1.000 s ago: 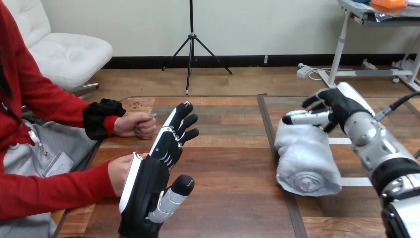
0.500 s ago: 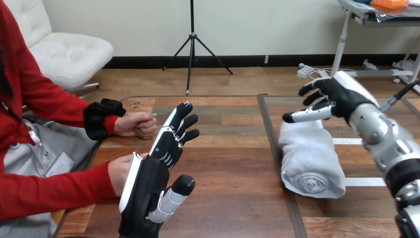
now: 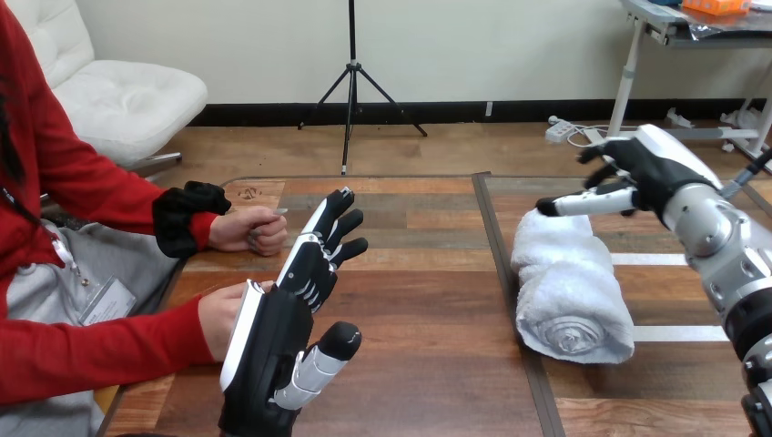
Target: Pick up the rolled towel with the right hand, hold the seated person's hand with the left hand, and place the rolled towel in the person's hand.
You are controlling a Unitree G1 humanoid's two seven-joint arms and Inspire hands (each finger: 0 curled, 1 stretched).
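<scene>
A white rolled towel (image 3: 569,287) lies on the table right of centre, its spiral end facing me. My right hand (image 3: 642,173) hovers above and just behind the towel's far end, open, fingers spread, not touching it. At the lower left my left hand (image 3: 282,337) stands upright and open, fingers pointing away from me. The person's hand at the view's lower left (image 3: 218,314) sits right behind its palm; I cannot tell whether they touch. The person's other hand (image 3: 250,229) rests as a fist on the table farther back.
A dark seam (image 3: 510,291) runs down the wooden table (image 3: 419,300) just left of the towel. White tape strips (image 3: 651,333) lie on the table beside the towel's right side.
My right hand has lifted off the towel's far end and drawn up and to the right. The towel has settled flat. My left hand and the person's hands have stayed put.
</scene>
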